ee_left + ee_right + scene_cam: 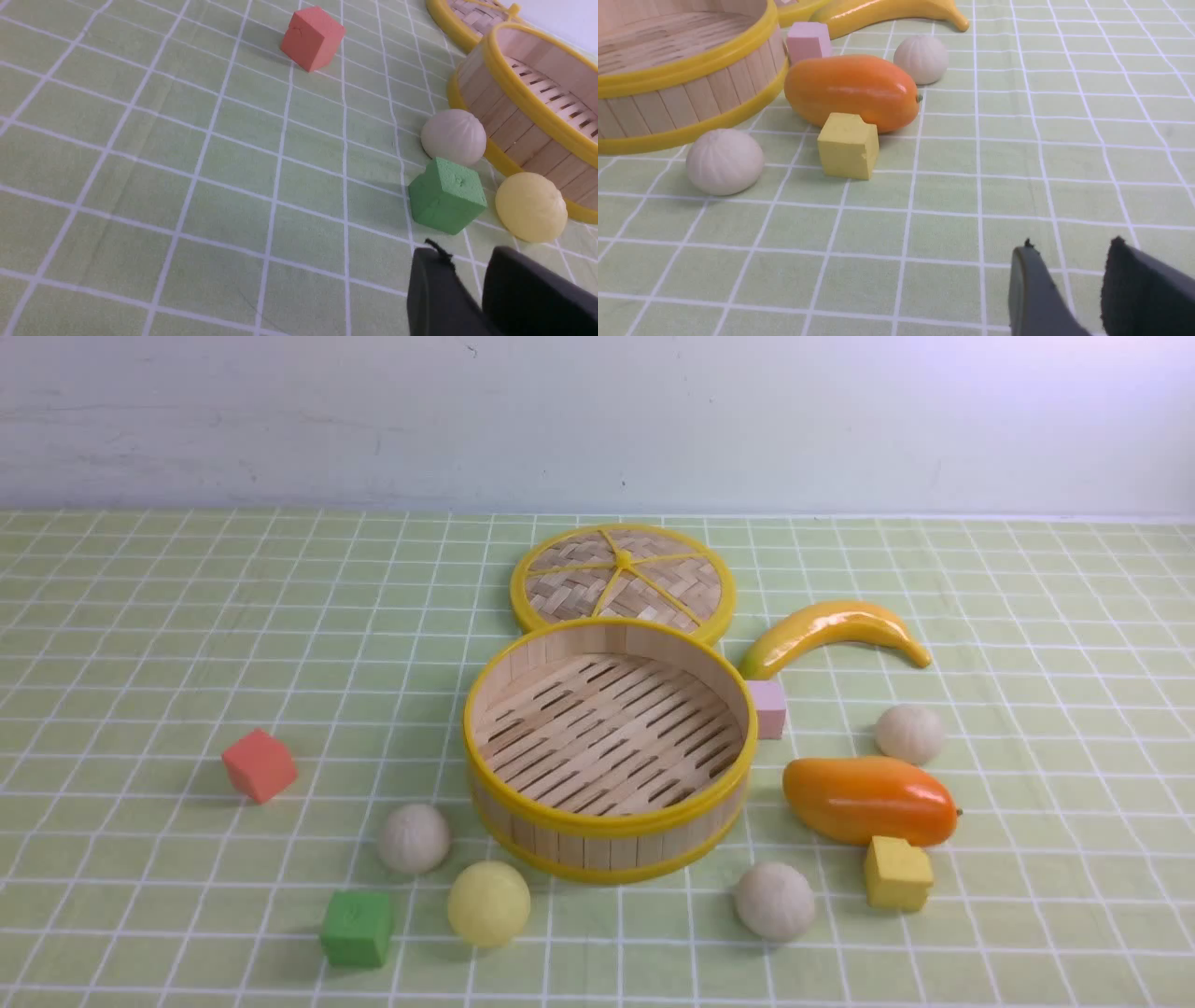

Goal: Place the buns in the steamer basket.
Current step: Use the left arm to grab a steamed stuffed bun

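The steamer basket (597, 851) stands empty mid-table. Four buns lie on the cloth around it: an off-white one (414, 837) and a pale yellow one (488, 903) at its front left, another off-white bun (774, 900) at its front right, and a third off-white bun (909, 734) further right. My left gripper (467, 254) hovers open and empty a little short of the yellow bun (531, 206) and the off-white bun (453, 136). My right gripper (1070, 247) is open and empty, well away from its nearest bun (725, 161). Neither gripper appears in the front view.
The woven lid (623, 579) lies behind the basket. A banana (831, 630), pink cube (767, 707), orange mango (868, 800) and yellow cube (897, 873) crowd the right side. A red cube (260, 764) and green cube (357, 928) sit on the left.
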Motion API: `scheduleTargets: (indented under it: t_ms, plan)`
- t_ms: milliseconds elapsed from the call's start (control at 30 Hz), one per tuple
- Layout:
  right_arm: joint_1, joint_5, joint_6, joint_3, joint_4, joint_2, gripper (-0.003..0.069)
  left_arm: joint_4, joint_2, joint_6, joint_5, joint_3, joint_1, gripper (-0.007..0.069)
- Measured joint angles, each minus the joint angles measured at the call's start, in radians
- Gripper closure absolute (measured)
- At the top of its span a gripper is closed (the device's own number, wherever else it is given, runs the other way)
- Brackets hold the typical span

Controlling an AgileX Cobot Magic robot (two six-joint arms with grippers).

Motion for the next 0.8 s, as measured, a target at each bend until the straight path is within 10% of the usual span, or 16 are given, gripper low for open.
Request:
scheduleTargets:
  t_ms: [800]
  plan:
    - [0.0,0.0,0.0,0.0,-0.002,0.0,0.0427,-0.012,0.0,-0.013,-0.056,0.0,0.0,0.0444]
